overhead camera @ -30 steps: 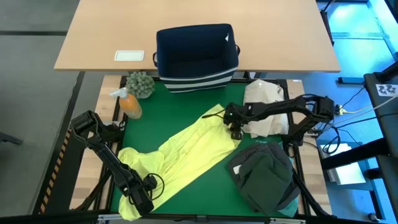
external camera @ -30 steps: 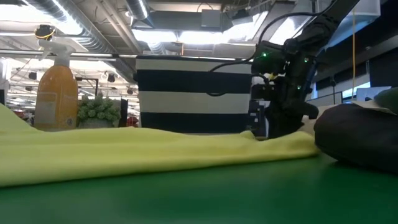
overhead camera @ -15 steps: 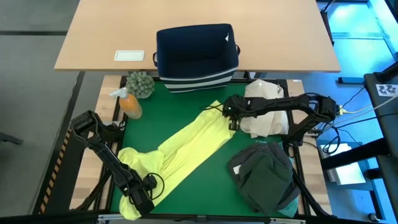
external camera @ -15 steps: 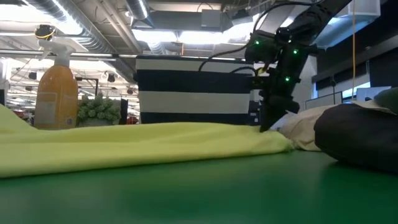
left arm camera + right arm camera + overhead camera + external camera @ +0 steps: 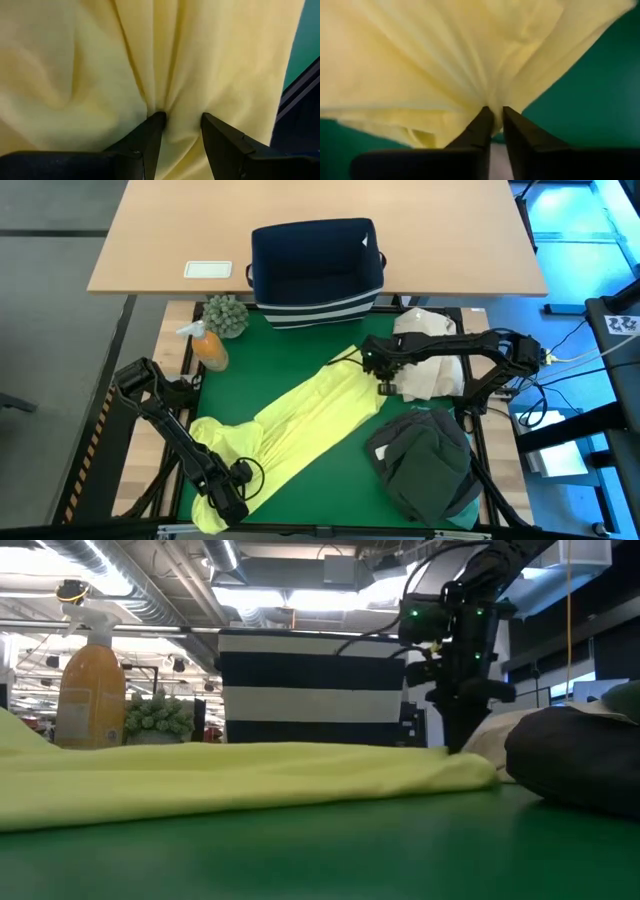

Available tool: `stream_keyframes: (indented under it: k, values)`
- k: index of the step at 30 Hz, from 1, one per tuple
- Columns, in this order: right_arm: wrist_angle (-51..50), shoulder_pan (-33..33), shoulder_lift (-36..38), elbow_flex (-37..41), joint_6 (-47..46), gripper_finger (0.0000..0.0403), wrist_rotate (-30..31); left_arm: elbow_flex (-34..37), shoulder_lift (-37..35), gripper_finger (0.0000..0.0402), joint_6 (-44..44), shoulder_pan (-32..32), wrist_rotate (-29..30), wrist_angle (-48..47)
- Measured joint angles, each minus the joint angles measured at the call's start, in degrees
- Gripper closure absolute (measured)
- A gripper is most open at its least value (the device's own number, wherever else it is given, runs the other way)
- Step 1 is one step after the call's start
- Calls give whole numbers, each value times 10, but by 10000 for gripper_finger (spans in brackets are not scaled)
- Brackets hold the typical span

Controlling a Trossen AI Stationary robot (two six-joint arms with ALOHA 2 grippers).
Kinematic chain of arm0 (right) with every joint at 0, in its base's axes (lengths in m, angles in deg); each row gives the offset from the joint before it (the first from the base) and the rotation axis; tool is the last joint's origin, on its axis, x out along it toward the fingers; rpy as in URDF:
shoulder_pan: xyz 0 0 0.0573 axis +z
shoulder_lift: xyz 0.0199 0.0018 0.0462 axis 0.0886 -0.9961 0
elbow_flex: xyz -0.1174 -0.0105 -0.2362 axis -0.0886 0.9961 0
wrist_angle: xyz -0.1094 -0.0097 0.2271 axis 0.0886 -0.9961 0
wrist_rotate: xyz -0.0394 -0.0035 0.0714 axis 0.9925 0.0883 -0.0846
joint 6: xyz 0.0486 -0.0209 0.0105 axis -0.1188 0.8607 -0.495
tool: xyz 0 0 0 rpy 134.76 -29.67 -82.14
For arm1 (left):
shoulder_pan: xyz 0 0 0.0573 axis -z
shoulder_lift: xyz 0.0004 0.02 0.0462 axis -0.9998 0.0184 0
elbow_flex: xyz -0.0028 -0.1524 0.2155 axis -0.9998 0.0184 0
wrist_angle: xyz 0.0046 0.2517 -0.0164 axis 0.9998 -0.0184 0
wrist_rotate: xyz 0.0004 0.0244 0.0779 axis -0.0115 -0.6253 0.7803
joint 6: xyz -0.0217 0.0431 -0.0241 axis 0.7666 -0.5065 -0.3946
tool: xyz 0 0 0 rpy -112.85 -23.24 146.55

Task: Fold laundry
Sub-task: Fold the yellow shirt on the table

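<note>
A bright yellow-green shirt (image 5: 300, 425) lies slantwise on the green mat, from the near left corner toward the far right. My left gripper (image 5: 236, 498) stands over its near left end and is shut on a gather of cloth (image 5: 182, 117). My right gripper (image 5: 383, 387) stands over the shirt's far right end, pointing down, and is shut on it (image 5: 494, 112). A heap of dark grey and olive garments (image 5: 425, 465) rests on the mat at the near right. My left gripper pinches a gathered fold of the shirt (image 5: 160, 107) between its two fingers, near the shirt's near left end. The fingers come from above, pointing down. Creases run out from the pinch; the cloth around it lies on the mat. My right gripper pinches the bunched far right end of the shirt (image 5: 487, 102) between its two fingers, several layers gathered. The fingers come from above, pointing down (image 5: 455, 745). Pleats fan out from the hold, and the rest of the shirt (image 5: 250, 775) lies on the mat.
A cream-beige cloth bundle (image 5: 425, 365) lies just right of my right gripper. A navy bin with a striped base (image 5: 317, 270) stands at the mat's far edge. At the far left are an orange spray bottle (image 5: 208, 348) and a small plant (image 5: 227, 315).
My right gripper has risen a little at the shirt's far right end and tipped more upright. That end of the shirt still lies spread about as wide as before, its near corner only slightly drawn in. The near left end has stayed put.
</note>
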Motion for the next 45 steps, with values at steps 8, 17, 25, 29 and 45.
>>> stream_keyframes:
  k: [8, 17, 25, 29, 45]
  values:
    - [-18, 0, 3, 0, -24, 224, 17, 0, 0, 265, 0, 0, 2, 0]
    - [-29, 0, 125, 10, -50, 209, 19, 0, 0, 265, 0, 0, 2, -1]
    - [80, 30, 230, 147, -102, 230, -103, 0, 0, 265, 0, 0, 11, -2]
    - [143, 84, 221, 206, -118, 231, -106, 0, 0, 265, 1, 0, 13, -2]
    - [219, 163, 131, 218, -140, 231, -45, 0, 0, 265, 4, 0, 5, -2]
